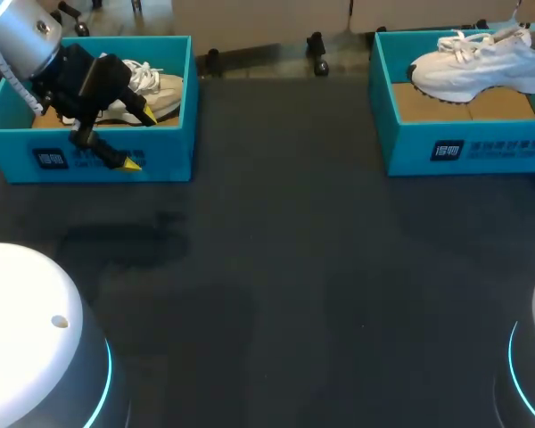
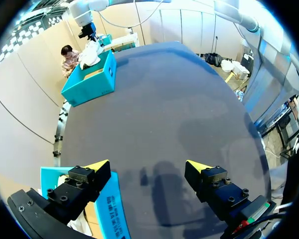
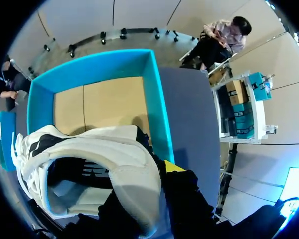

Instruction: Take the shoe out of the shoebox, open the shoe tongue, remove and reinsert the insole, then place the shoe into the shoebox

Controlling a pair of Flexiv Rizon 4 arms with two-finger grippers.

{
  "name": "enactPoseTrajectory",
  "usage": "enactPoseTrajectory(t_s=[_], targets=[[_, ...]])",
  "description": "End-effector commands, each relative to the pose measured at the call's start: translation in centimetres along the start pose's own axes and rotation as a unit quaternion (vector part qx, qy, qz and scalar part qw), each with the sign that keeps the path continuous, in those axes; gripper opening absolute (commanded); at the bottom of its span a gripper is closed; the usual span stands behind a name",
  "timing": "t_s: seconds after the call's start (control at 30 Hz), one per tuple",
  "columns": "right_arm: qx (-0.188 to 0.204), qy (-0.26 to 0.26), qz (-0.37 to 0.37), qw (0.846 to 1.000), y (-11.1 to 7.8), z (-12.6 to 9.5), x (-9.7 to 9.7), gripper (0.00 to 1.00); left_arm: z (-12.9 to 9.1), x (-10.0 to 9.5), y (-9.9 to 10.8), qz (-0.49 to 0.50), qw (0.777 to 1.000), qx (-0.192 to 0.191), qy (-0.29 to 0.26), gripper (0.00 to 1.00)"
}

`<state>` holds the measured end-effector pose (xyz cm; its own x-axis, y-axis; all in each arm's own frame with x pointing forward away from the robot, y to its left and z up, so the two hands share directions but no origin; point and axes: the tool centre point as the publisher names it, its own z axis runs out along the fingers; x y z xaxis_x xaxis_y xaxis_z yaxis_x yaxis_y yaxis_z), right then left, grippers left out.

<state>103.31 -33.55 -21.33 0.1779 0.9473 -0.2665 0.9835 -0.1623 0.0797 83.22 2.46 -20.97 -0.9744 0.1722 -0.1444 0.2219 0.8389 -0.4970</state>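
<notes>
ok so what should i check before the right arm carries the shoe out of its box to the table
1. right gripper shut on white shoe at the heel collar: ok
2. Shoe lifted off the right shoebox floor: ok
3. left gripper open, over left shoebox, off the route: ok
4. Bare table between the boxes: ok
5. Left gripper clear of the other shoe: cannot tell

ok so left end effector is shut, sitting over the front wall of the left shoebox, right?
No, the left end effector is open: the left wrist view shows its yellow tips spread wide with nothing between them. It does sit over the front wall of the left shoebox.
</notes>
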Motion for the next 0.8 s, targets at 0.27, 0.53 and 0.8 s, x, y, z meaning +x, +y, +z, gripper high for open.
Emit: enactPoseTrajectory(t_s=[0.27, 0.53, 0.8], targets=[[0.001, 0.002, 0.014, 1.0, 1.6, 2.4, 0.3, 0.0, 0.0, -0.1, 0.0, 0.0, 1.0, -0.001, 0.002, 1.0], [0.004, 0.003, 0.036, 0.999, 2.3, 4.0, 0.3, 0.0, 0.0, -0.1, 0.0, 0.0, 1.0, -0.001, 0.002, 1.0], [0.009, -0.003, 0.045, 0.999, 2.8, 5.6, 0.4, 0.0, 0.0, -0.1, 0.0, 0.0, 1.0, -0.001, 0.002, 1.0]])
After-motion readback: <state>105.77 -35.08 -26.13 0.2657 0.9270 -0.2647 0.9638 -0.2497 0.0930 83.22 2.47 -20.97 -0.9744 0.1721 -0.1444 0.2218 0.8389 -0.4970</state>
